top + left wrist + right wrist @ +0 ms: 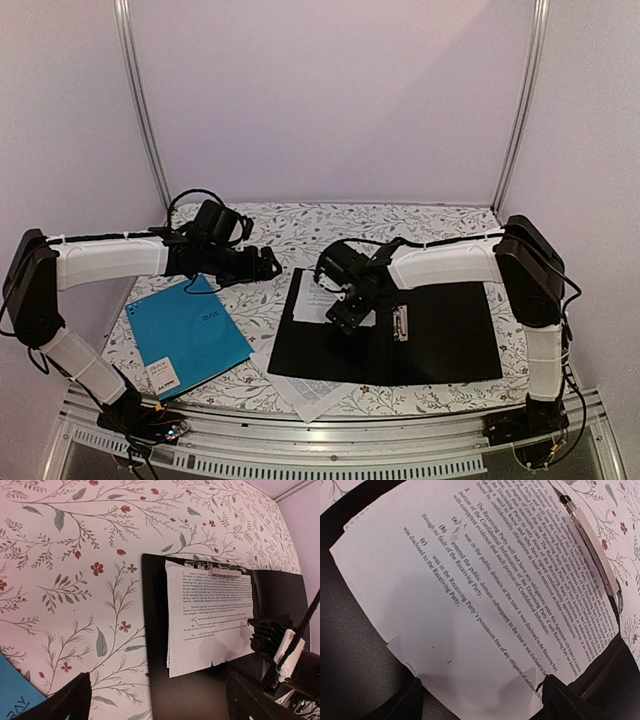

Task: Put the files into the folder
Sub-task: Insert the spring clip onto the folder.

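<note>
The black folder (440, 340) lies open and flat on the table. The files (310, 303), white sheets of printed text, rest on its left half, and a silver clip (215, 569) lies along their top edge. My right gripper (347, 318) hovers over the files, open, its fingers (570, 700) spread wide above the sheets' lower edge (470, 595) and holding nothing. My left gripper (272, 266) is above the tablecloth just left of the folder, also open and empty. Its view shows the files (210, 615), the folder (200, 695) and the right gripper's fingers (272, 640).
A teal-blue folder (190, 335) lies at the front left of the floral tablecloth (300, 225). Another white sheet (310, 395) sticks out from under the black folder's front edge. White walls and metal posts close in the back and sides.
</note>
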### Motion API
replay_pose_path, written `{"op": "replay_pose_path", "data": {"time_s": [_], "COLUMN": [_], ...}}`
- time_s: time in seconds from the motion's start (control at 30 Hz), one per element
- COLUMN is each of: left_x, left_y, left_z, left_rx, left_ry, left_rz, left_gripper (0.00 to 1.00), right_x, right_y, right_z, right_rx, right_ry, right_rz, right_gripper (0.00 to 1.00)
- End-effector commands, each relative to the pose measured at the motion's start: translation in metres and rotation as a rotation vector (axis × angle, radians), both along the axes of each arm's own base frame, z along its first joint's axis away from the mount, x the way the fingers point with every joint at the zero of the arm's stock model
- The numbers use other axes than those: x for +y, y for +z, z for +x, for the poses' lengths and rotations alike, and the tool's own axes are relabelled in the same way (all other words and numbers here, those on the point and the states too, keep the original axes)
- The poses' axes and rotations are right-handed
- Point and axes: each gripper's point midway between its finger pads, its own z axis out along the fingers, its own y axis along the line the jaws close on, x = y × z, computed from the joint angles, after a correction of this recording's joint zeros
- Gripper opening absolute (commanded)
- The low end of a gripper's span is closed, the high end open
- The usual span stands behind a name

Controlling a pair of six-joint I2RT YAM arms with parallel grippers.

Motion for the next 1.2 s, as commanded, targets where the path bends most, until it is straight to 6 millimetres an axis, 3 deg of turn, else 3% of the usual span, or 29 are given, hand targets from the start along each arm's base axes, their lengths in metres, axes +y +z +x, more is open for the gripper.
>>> {"op": "replay_pose_path", "data": {"time_s": [0.0,0.97,1.17], "left_x": [0.007,0.01,0.009], "left_y": [-0.013,-0.019,-0.02], "left_z": [-0.002,-0.006,-0.006], "left_rx": [0.03,0.043,0.047], "left_ry": [0.0,0.001,-0.002], "left_rz": [0.027,0.032,0.033], "left_gripper": [0.93,0.94,0.94], "right_x": [0.0,-0.003,-0.003], "right_y": [-0.005,-0.003,-0.002], "right_z": [0.01,0.025,0.021], "right_rx": [-0.011,-0.031,-0.012], "right_ry": [0.001,-0.04,-0.028], "right_rz": [-0.021,-0.017,-0.013], "right_gripper": [0.82,0.83,0.84]}}
